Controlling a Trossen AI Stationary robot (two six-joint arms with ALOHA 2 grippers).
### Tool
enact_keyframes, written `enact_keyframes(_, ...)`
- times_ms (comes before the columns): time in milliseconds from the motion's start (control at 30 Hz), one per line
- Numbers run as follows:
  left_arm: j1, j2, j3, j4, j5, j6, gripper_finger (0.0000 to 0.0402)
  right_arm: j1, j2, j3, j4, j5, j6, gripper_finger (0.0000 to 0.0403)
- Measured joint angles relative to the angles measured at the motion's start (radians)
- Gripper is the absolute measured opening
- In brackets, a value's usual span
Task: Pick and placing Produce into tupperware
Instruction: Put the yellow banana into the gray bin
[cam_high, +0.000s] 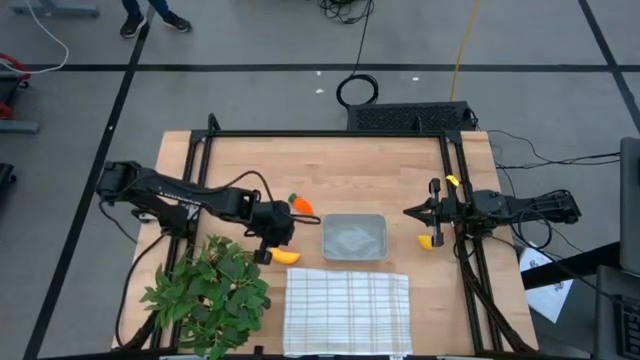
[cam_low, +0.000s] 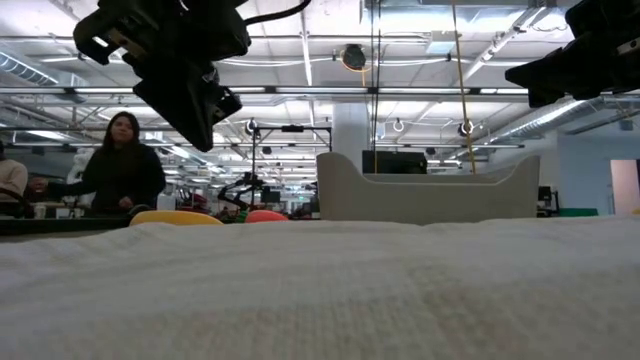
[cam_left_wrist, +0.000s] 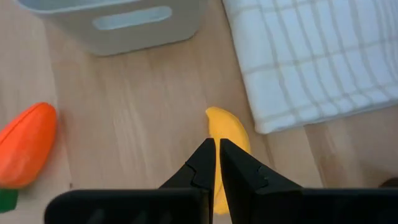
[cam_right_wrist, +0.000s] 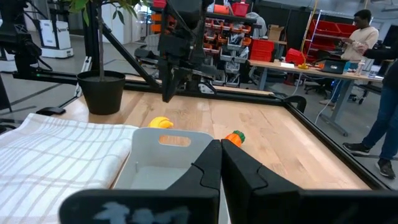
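The yellow banana (cam_high: 286, 256) lies on the wooden table between the leafy plant and the tupperware (cam_high: 353, 237), a shallow grey-clear container. The orange carrot (cam_high: 300, 204) lies farther back, and the small yellow fruit (cam_high: 430, 240) rests right of the tupperware. My left gripper (cam_left_wrist: 217, 147) is shut and hovers above the banana (cam_left_wrist: 229, 132); the low view shows the left gripper (cam_low: 195, 95) well clear of the table. My right gripper (cam_right_wrist: 219, 149), also shut, waits raised right of the tupperware (cam_right_wrist: 163, 163), near the small yellow fruit.
A white checked cloth (cam_high: 347, 310) lies along the near edge, just in front of the tupperware and banana. A big leafy plant (cam_high: 210, 285) fills the near left corner beside my left arm. Black frame rails (cam_high: 330, 133) border the table. People stand in the room beyond.
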Motion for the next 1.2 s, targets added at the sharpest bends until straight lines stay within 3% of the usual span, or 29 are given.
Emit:
enact_keyframes(300,-0.034,0.092,0.000,-0.002,0.008,-0.065,0.0026,0.000,0.006,0.000,0.002,0.000,-0.001,0.0000)
enact_keyframes(867,-0.053,0.086,0.001,-0.005,0.014,-0.114,0.0028,0.000,0.009,0.000,0.003,0.000,0.002,0.0000)
enact_keyframes(1000,-0.053,0.086,0.001,-0.005,0.031,-0.162,0.0058,0.000,0.009,0.000,0.003,0.000,0.003,0.0000)
enact_keyframes(1200,-0.056,0.086,0.001,-0.005,0.063,-0.184,0.0154,0.000,0.009,0.000,0.003,0.000,0.003,0.0000)
